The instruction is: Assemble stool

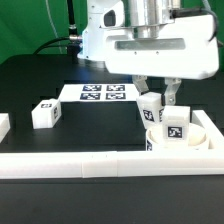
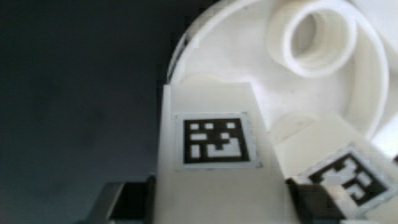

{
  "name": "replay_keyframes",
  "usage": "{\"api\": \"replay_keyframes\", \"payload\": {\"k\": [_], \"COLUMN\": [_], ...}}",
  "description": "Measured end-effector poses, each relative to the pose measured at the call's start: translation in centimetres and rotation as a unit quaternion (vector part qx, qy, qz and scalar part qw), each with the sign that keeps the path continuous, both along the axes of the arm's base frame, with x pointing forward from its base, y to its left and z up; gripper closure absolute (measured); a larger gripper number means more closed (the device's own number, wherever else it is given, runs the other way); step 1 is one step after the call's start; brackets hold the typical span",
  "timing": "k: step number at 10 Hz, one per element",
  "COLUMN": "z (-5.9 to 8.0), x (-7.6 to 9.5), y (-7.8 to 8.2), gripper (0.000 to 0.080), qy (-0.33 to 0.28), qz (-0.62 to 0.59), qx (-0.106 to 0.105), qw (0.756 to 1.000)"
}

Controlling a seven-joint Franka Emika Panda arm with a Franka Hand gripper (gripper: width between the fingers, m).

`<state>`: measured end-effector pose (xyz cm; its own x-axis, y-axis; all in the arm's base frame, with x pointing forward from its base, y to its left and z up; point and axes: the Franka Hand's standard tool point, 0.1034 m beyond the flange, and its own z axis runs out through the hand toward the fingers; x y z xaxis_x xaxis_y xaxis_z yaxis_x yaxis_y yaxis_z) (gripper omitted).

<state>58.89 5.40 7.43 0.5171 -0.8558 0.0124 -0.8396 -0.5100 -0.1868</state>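
The round white stool seat (image 1: 206, 138) lies at the exterior view's right, against the front rail. In the wrist view the seat (image 2: 240, 60) shows a round socket hole (image 2: 324, 40). One tagged white leg (image 1: 176, 127) stands on the seat, and its tag (image 2: 356, 176) shows in the wrist view. My gripper (image 1: 157, 97) is shut on a second tagged leg (image 1: 150, 109), held upright over the seat's back-left part, next to the standing leg. In the wrist view this leg (image 2: 217, 130) fills the space between my dark fingers (image 2: 125, 202). A third leg (image 1: 46, 113) lies loose at the left.
The marker board (image 1: 100, 93) lies flat behind the middle of the black table. A long white rail (image 1: 90, 166) runs along the front edge. Another white piece (image 1: 3, 125) shows at the far left edge.
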Motion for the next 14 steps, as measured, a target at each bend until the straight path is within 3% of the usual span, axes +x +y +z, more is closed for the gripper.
{"api": "replay_keyframes", "payload": {"k": [2, 6, 11, 14], "z": [-0.03, -0.07, -0.08, -0.12], "x": [-0.35, -0.53, -0.55, -0.6], "y": [-0.02, 0.15, 0.47, 0.55], "gripper": [0.0462, 0.0462, 0.0462, 0.0462], "qy": [0.01, 0.029, 0.042, 0.049], "qz": [-0.112, -0.295, -0.404, -0.508], "qx": [0.028, 0.071, 0.096, 0.125], "qw": [0.993, 0.952, 0.909, 0.851]}}
